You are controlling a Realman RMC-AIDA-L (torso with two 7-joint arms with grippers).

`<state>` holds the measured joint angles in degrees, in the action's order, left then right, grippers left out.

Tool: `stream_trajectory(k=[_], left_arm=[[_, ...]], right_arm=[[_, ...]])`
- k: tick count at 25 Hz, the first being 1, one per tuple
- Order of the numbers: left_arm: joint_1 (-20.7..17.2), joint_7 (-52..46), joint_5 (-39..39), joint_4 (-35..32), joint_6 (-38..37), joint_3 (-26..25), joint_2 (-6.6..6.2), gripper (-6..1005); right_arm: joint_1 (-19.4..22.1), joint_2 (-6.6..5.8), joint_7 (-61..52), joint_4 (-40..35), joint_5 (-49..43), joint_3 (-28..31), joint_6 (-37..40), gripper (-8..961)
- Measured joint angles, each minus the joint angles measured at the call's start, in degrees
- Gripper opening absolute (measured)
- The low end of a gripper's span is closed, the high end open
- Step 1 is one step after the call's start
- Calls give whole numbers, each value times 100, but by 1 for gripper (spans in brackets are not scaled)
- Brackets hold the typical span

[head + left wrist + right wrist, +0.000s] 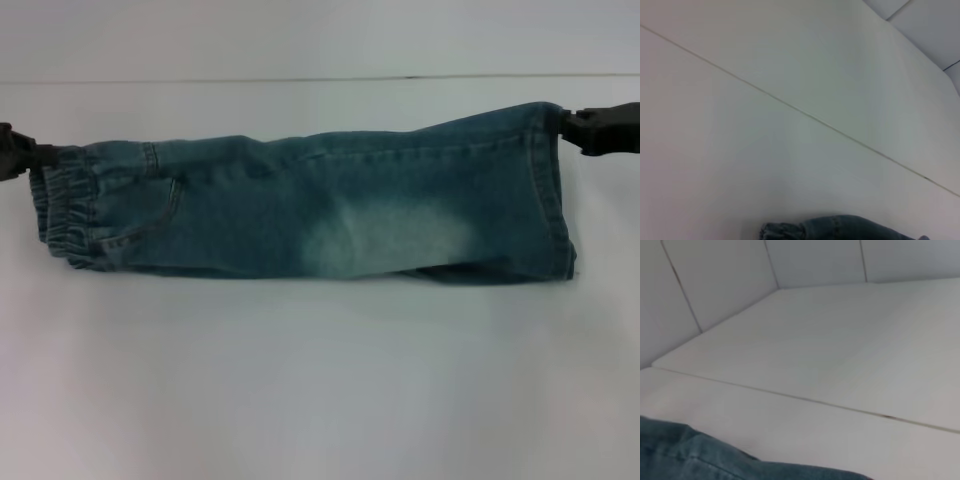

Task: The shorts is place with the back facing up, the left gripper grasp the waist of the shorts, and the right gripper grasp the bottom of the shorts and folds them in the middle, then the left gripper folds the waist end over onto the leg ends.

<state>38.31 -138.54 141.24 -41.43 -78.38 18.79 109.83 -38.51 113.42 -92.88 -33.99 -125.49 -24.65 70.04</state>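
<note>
The blue-green denim shorts (330, 215) lie folded lengthwise in a long band across the white table, a pale bleached patch in the middle. The ruffled elastic waist (62, 215) is at the left end and the stitched leg hems (556, 190) are at the right. At the waist's far upper corner, my left gripper (38, 157) is shut on the cloth. The right gripper (570, 124) is shut on the upper corner of the hems, which is pulled up slightly. Each wrist view shows only a strip of denim (840, 227) (690, 455); no fingers show there.
The white table (320, 380) spreads wide in front of the shorts. A thin seam line (300, 78) crosses the surface behind them, and white tiled walls (815, 260) rise at the back.
</note>
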Motion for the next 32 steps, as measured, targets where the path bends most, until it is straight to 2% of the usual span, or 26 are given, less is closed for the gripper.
stream_trajectory(k=[6, 15, 28, 32], left_arm=[[-2, 360, -78, 10, 141, 3, 91, 60], [9, 1016, -212, 13, 542, 131, 203, 61], [-101, 1156, -174, 173, 1243, 602, 280, 62], [-73, 1149, -170, 254, 1353, 821, 294, 62]], right_arm=[[-110, 95, 125, 259, 11, -374, -744, 5], [-201, 238, 295, 443, 18, -645, -1427, 7], [-180, 251, 367, 522, 198, -643, -1656, 9], [-214, 288, 367, 573, 188, -697, -1795, 10]])
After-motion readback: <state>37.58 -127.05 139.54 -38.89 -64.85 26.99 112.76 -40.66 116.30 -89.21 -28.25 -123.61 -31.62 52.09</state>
